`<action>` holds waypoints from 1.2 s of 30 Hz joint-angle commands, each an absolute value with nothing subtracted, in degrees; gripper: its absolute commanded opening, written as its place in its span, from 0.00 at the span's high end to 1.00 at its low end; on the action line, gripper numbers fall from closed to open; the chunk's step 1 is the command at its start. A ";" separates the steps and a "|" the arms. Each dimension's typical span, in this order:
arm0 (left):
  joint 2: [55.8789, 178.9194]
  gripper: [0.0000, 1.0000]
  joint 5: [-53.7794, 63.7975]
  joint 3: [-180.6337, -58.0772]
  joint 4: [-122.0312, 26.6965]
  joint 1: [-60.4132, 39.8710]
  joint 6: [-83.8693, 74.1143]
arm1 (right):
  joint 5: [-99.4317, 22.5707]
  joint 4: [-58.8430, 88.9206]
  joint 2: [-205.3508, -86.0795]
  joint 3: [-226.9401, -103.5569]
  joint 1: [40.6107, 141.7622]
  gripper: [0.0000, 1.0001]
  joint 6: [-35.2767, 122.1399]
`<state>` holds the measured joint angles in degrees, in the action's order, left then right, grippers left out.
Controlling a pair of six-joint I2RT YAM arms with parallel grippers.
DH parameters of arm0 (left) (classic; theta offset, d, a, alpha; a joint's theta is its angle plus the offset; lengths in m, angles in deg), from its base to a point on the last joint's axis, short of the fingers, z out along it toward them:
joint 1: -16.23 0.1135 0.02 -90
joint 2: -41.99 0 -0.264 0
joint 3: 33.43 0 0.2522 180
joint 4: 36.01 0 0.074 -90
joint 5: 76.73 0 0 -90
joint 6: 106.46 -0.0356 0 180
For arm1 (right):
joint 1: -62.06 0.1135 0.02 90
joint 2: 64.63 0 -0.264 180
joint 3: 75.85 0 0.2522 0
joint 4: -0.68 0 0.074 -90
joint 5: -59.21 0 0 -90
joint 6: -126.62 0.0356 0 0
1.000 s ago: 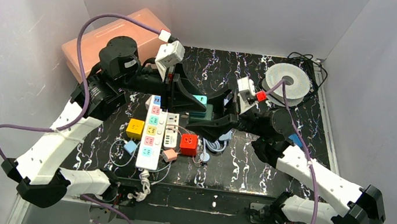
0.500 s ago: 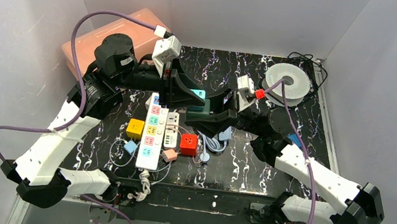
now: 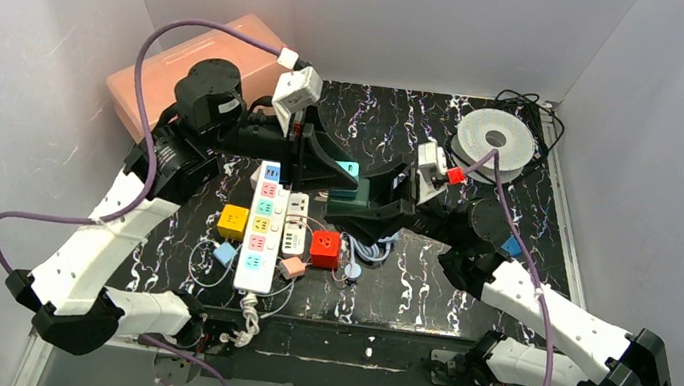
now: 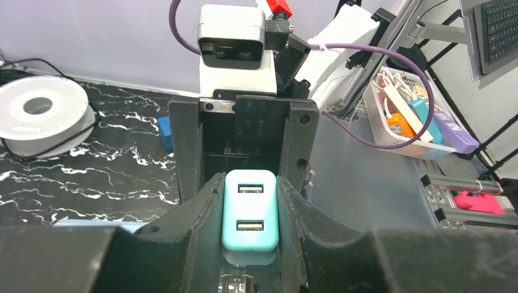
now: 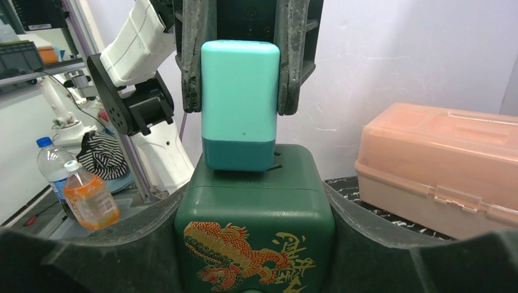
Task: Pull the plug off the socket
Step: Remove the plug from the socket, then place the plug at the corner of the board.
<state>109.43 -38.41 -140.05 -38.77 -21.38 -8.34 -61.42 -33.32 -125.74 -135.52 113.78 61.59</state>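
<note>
Horizontally, left gripper [image 4: 249, 186] pinches teal plug [image 4: 250, 223], right gripper [image 5: 253, 201] green socket [image 5: 253, 250].

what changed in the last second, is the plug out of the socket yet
The right hand, closed on the green socket cube, shifted slightly right with its arm. The left hand swung a little left and came back, gripping the teal plug throughout. The plug still sits on the cube. The power strips on the table did not move.

Salmon toolbox [image 3: 184, 70], white cable spool [image 3: 494, 141], white power strip [image 3: 257, 242], red cube adapter [image 3: 325, 246]
</note>
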 commanded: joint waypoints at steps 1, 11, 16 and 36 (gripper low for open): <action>107.41 1.00 -39.42 -142.69 -30.27 -20.68 -8.10 | -62.96 -29.68 -123.88 -131.52 113.92 0.99 60.29; 108.05 1.00 -40.32 -143.69 -30.57 -20.58 -7.67 | -65.92 -23.48 -124.48 -129.77 113.92 0.99 60.12; 107.82 1.00 -40.26 -143.38 -30.93 -20.55 -7.96 | -62.46 -16.27 -121.61 -129.64 113.87 0.99 57.53; 110.49 1.00 -45.45 -121.59 -43.24 -24.16 -20.66 | -20.23 50.96 -117.57 -145.00 90.28 0.99 68.67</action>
